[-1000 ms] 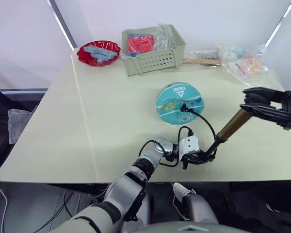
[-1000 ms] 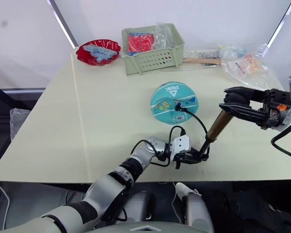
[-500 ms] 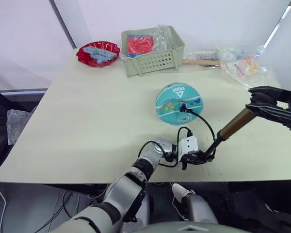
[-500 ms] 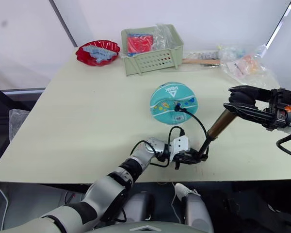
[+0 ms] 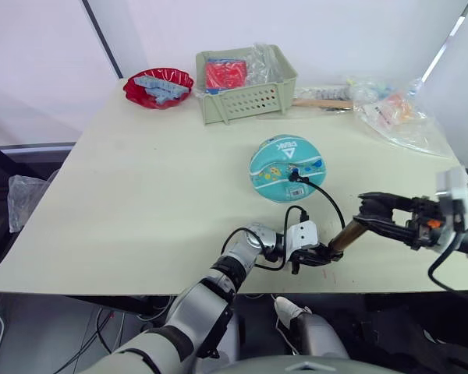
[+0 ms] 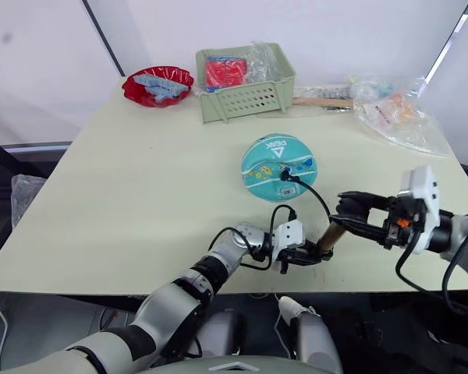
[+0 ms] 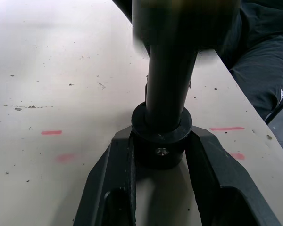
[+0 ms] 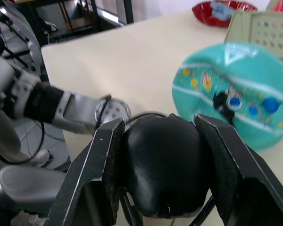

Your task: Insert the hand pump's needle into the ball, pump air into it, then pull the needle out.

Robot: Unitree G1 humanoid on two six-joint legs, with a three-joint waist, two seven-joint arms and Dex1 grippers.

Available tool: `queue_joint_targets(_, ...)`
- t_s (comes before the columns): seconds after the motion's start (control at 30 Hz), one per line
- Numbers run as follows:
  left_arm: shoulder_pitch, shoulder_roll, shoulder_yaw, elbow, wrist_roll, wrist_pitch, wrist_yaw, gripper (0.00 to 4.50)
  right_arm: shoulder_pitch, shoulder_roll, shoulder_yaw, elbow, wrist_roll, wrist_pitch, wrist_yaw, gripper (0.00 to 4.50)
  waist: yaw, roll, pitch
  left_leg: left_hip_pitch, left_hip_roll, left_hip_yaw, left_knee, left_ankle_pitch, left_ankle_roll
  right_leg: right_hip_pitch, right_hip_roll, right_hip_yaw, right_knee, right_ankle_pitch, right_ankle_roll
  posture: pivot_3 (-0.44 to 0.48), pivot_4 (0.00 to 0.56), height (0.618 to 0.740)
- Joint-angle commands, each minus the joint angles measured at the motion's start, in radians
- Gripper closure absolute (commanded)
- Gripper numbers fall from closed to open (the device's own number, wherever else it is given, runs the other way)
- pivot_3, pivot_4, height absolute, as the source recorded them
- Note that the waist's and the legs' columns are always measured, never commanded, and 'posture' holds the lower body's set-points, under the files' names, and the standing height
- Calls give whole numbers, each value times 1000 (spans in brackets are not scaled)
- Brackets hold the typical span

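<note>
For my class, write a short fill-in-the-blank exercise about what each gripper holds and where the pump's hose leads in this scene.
1. The left gripper is shut on the black ____ of the hand pump.
2. The right gripper is shut on the pump's black ____.
3. The thin black hose runs from the pump to the teal ____.
4. Behind the ball, at the table's far edge, a green basket stands beside a ____ bowl.

Missing words: base; handle; ball; red
</note>
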Motion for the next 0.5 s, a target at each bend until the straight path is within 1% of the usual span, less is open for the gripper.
queue_joint_targets(0.03,34,22,-20,51,33,28,-20,3453,49,48,110,50,-123,-45,-15,2653,0,0,0,0,0,0,0,0,0,0,0,0,0,0,0,0,150,738)
queue_joint_targets(0.1,34,21,-19,51,32,21,-19,3453,58,82,134,60,-167,-79,-37,2657,0,0,0,0,0,-1,0,0,0,0,0,-1,0,0,0,0,150,738)
queue_joint_targets(0.17,32,21,-18,54,33,17,-17,3453,68,86,126,46,-161,-78,-33,2663,0,2,-1,0,0,0,0,0,0,0,0,-1,0,0,0,0,150,738)
queue_joint_targets(0.33,34,18,-12,64,29,-1,-10,3453,51,53,44,0,-107,-74,-15,2663,0,2,0,0,-1,-1,0,0,0,0,0,-1,0,0,0,0,150,738)
queue_joint_targets(0.5,41,18,-14,79,35,-20,-1,3453,22,2,-68,-61,-1,-29,1,2663,2,9,4,-2,-2,-1,0,0,0,0,-1,-1,0,0,0,0,150,738)
